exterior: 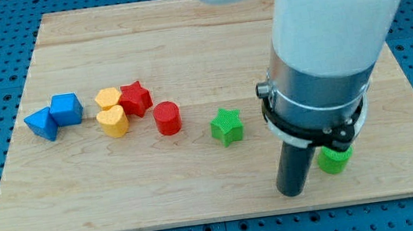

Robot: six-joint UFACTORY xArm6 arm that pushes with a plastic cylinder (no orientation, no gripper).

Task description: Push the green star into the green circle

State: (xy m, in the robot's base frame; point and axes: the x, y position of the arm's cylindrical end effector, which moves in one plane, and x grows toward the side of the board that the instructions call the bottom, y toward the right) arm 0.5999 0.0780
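The rod's tip (pixel 293 193), which carries no jaws, rests between the ridged green plastic star (pixel 227 125) and the arm-hidden green circle (pixel 333 160), so pushing from here risks nudging the circle away.

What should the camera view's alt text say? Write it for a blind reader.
My tip rests near the board's bottom edge, beside the green circle and to the lower right of the green star. Red, yellow and blue blocks cluster at the view's left.

White arm (pixel 336 13) descending from the view's top, grey wrist collar (pixel 316 110) below, upright dark rod ending at my tip (pixel 292 193).
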